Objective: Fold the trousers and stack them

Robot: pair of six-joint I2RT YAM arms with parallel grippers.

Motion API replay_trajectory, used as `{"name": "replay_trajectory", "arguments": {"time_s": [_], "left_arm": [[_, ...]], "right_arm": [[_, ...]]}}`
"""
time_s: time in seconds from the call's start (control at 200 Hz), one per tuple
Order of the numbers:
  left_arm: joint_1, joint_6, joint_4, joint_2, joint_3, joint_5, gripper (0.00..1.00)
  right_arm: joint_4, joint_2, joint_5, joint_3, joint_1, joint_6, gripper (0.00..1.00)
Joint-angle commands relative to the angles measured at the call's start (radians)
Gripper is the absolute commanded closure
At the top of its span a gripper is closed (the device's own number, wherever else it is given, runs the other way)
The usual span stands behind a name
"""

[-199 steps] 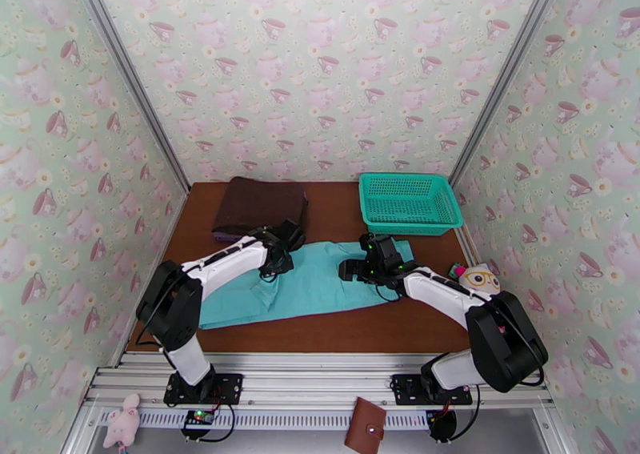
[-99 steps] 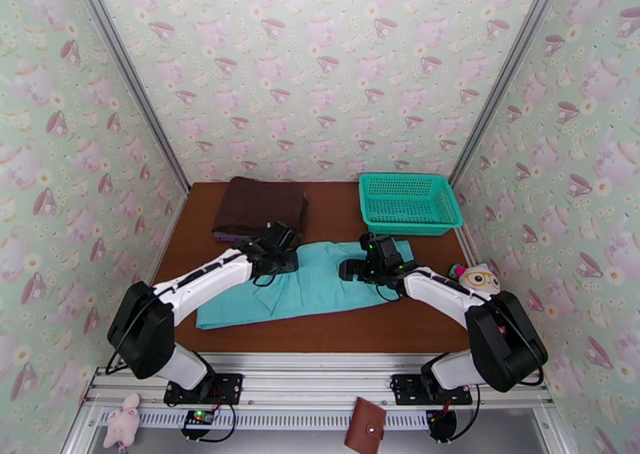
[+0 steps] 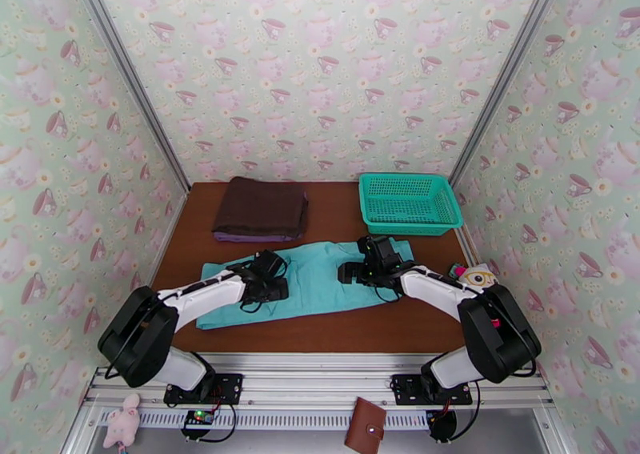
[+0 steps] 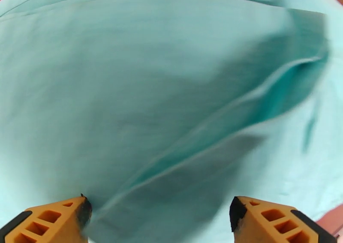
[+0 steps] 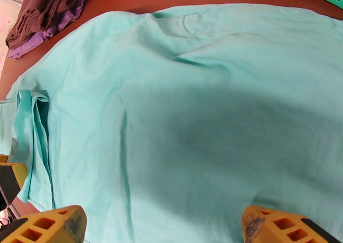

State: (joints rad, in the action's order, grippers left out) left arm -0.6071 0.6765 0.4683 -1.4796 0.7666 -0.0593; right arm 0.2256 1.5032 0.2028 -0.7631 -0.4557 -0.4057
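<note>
The turquoise trousers [image 3: 320, 283] lie across the middle of the brown table [image 3: 328, 339], running from near left to far right. My left gripper [image 3: 276, 281] hovers low over their left half. In the left wrist view its orange fingertips [image 4: 51, 220] stand wide apart with nothing between them, above a raised fold in the trousers [image 4: 150, 89]. My right gripper [image 3: 346, 272] hangs over the right half. It is open too, with its fingertips [image 5: 47, 226] spread above smooth cloth of the trousers [image 5: 193, 111].
A dark brown folded cloth [image 3: 262, 207] on a purple layer lies at the back left, also seen as the brown cloth [image 5: 47, 8]. A teal mesh basket [image 3: 408, 202] stands at the back right. A small owl toy [image 3: 478, 276] sits at the table's right edge.
My left gripper has opened and let go of the trousers, then drawn back toward the near left. The trousers' left part still has a raised fold in it. The right arm has barely moved.
</note>
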Motion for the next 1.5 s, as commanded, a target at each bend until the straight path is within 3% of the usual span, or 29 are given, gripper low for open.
{"name": "replay_trajectory", "arguments": {"time_s": [0.0, 0.09, 0.165, 0.386, 0.536, 0.706, 0.846, 1.017, 1.112, 1.292, 1.497], "left_arm": [[-0.03, -0.021, -0.225, 0.038, -0.04, 0.242, 0.17], [-0.069, -0.039, -0.257, 0.052, -0.029, 0.304, 0.19], [-0.095, -0.072, -0.208, 0.049, 0.008, 0.278, 0.2], [-0.099, -0.09, -0.002, -0.03, 0.177, -0.14, 0.22], [-0.102, -0.06, 0.208, -0.248, 0.41, -0.371, 0.26], [-0.133, -0.052, 0.334, -0.461, 0.599, -0.447, 0.33], [-0.138, -0.002, 0.405, -0.521, 0.651, -0.487, 0.35], [-0.139, -0.011, 0.368, -0.563, 0.649, -0.459, 0.37], [-0.137, -0.002, 0.353, -0.573, 0.649, -0.445, 0.48], [-0.123, 0.032, 0.337, -0.536, 0.604, -0.436, 0.84], [-0.12, 0.092, 0.343, -0.427, 0.54, -0.494, 1.0]], "right_arm": [[-0.008, 0.01, 0.021, -0.008, 0.004, 0.017, 0.01], [-0.006, 0.013, 0.024, -0.01, 0.003, 0.018, 0.01], [-0.006, 0.014, 0.032, -0.012, 0.004, 0.017, 0.01], [-0.002, 0.006, 0.038, -0.012, 0.004, 0.02, 0.01], [-0.002, 0.007, 0.046, -0.012, 0.003, 0.022, 0.01], [0.001, 0.011, 0.047, -0.013, 0.004, 0.026, 0.01], [-0.001, 0.017, 0.056, -0.015, 0.004, 0.026, 0.01], [-0.008, 0.031, 0.066, -0.016, 0.003, 0.019, 0.01], [-0.009, 0.034, 0.064, -0.016, 0.003, 0.02, 0.01], [-0.005, 0.035, 0.062, -0.018, 0.003, 0.023, 0.01], [-0.003, 0.042, 0.07, -0.019, 0.002, 0.021, 0.01]]}}
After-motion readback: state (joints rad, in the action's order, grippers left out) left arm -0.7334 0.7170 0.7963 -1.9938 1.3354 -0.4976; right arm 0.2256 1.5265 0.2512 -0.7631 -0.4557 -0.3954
